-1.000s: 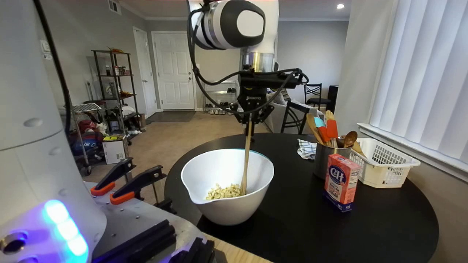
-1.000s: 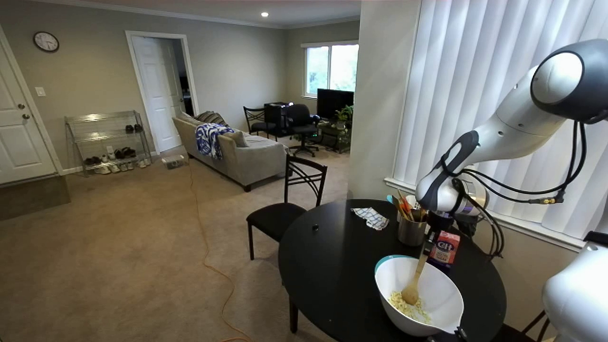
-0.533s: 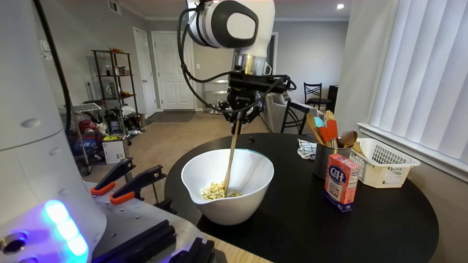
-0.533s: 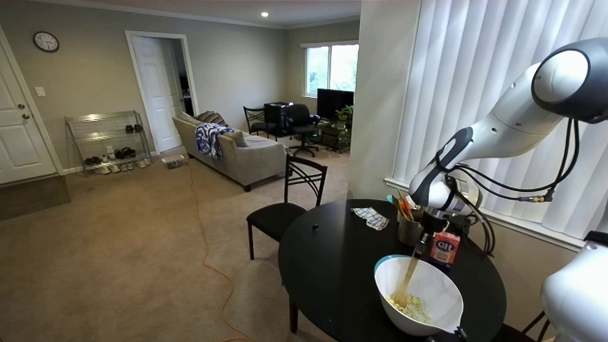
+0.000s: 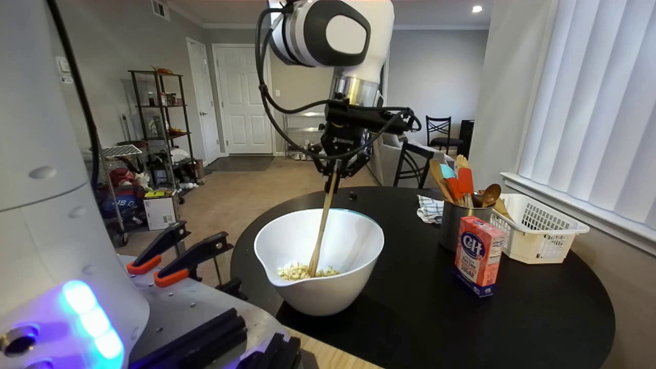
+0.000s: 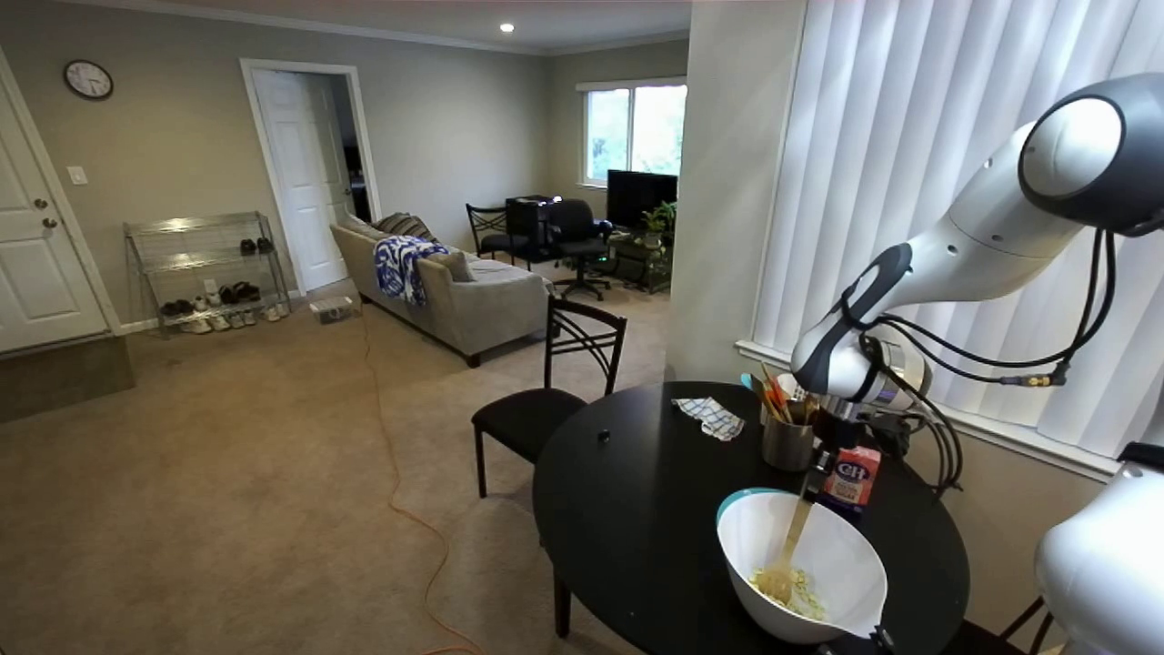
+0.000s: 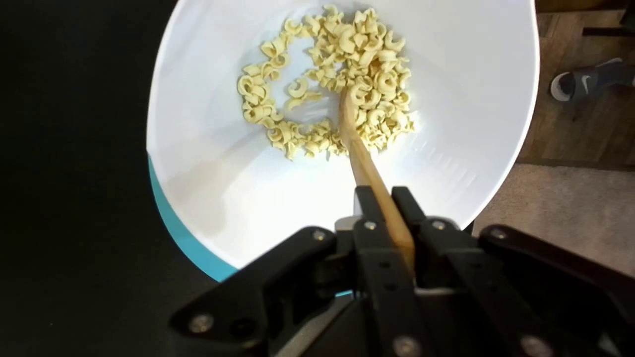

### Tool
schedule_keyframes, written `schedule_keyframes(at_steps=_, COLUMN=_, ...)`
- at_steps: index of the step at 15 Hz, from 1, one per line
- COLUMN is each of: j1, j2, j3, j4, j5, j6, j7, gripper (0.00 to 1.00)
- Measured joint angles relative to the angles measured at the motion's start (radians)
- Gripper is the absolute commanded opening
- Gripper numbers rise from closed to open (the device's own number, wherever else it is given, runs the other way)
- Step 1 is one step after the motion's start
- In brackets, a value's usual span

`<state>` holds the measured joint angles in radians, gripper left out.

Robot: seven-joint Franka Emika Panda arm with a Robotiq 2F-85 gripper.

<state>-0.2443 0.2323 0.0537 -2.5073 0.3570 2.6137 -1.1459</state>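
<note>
Spoon (image 7: 362,163) and arm (image 5: 348,33) have shifted since a second ago: in an exterior view, the spoon leans more and its head sits farther left. Clenched jaws grip its wooden handle from both sides above the bowl (image 5: 323,300). Down in the bowl, its head rests among the pasta (image 7: 387,82). The bowl stands on the black table (image 5: 410,318); the sugar box (image 5: 479,256) stands near the utensil pot (image 6: 787,444).

Has shifted the gripper (image 5: 333,183) leftward in an exterior view since a second ago, slanting the wooden spoon (image 5: 323,225) further from upright and leaving the pasta (image 5: 294,272) flatter and spread wider.
</note>
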Motion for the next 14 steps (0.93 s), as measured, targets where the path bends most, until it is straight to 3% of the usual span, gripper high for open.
schedule_keyframes(at_steps=14, j1=-0.005, j2=0.003, j3=-0.105, j4=-0.007, j5=-0.09, j6=-0.062, j7=0.007, gripper=0.05)
